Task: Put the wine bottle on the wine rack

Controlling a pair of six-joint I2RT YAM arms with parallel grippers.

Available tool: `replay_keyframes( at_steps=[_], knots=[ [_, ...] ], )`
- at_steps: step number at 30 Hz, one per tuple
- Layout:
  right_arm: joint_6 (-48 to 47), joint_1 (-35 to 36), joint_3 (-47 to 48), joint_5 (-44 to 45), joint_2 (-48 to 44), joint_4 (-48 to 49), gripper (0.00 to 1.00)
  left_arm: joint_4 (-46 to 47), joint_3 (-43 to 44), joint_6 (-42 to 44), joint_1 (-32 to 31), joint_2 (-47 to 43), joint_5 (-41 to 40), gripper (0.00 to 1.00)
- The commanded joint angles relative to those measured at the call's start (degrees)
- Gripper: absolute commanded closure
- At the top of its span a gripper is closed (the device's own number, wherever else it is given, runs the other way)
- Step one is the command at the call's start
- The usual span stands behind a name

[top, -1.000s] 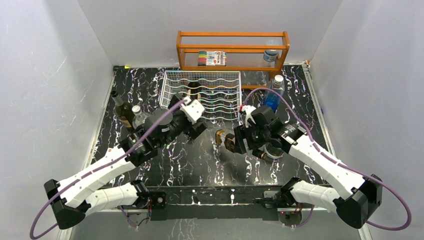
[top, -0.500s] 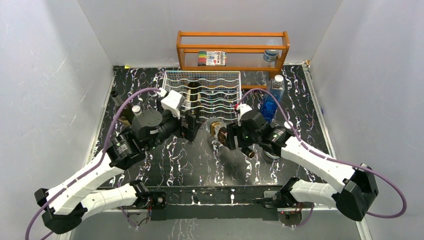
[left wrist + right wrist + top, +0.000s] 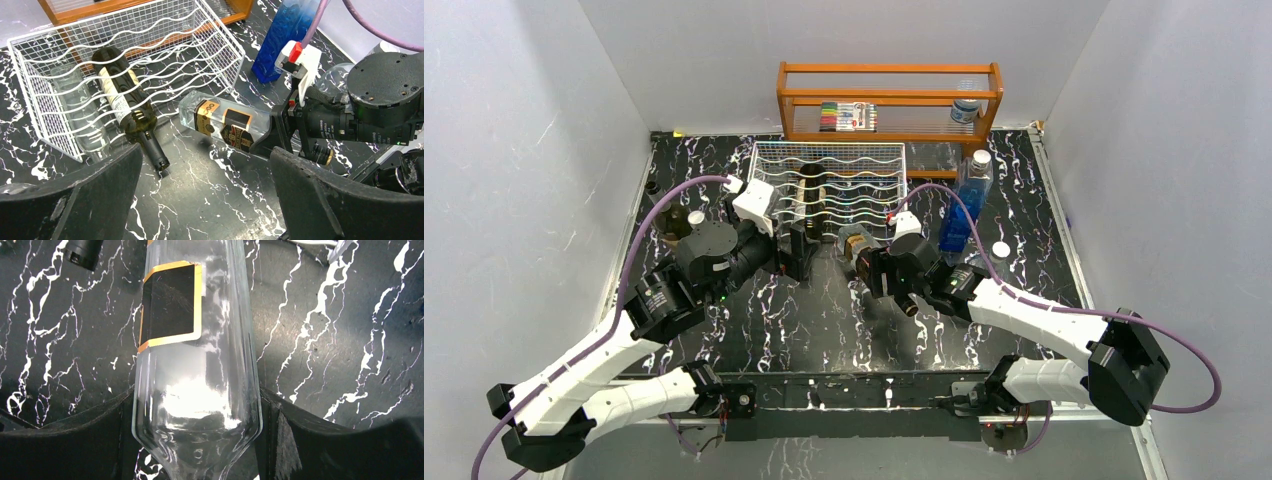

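- Right gripper (image 3: 197, 407): jaws partly closed, clamping the shoulder of the clear labelled bottle (image 3: 220, 120); the bottle lies horizontal, low over the table.
- Long axis, left wrist view: runs from the jaws at centre right up-left; the base points at the wine rack (image 3: 220, 55) and sits just beside its front corner, not yet in a cradle.
- Dark bottle (image 3: 122, 100) fills a cradle further left; the feed likely goes to the right of it.
- Left gripper (image 3: 205, 152): jaws spread wide, holding nothing.

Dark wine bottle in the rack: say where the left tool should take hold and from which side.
Probably the neck of the dark wine bottle, approached from the near side of the wine rack: the neck pokes out past the wires, which cage the body.
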Motion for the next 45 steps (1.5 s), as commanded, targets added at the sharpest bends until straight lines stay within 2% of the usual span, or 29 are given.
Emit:
replay_keyframes(
  at_steps=[1,17,23,27,36,45],
  knots=[
    [0.72,0.45,1.86,4.22,-1.20,15.55,1.00,0.35,1.48,-0.33,0.08,-0.21,0.32,0.02],
    [1.72,0.49,2.28,8.02,4.61,22.40,1.00,1.78,2.25,1.23,0.08,1.36,0.74,0.02],
    [-0.85,0.48,0.01,11.83,5.81,32.11,1.00,1.09,5.27,2.30,0.08,1.37,0.63,0.02],
    [-2.00,0.50,2.20,15.43,9.10,32.28,1.00,1.96,6.93,2.97,0.07,-0.45,0.35,0.02],
    [-3.46,0.46,1.62,20.48,17.40,46.65,1.00,2.08,8.75,3.94,0.05,-0.02,1.95,0.02],
    [-6.24,0.33,10.40,28.23,28.35,49.72,1.00,2.16,8.75,6.36,0.01,-1.16,1.52,0.02]
  ],
)
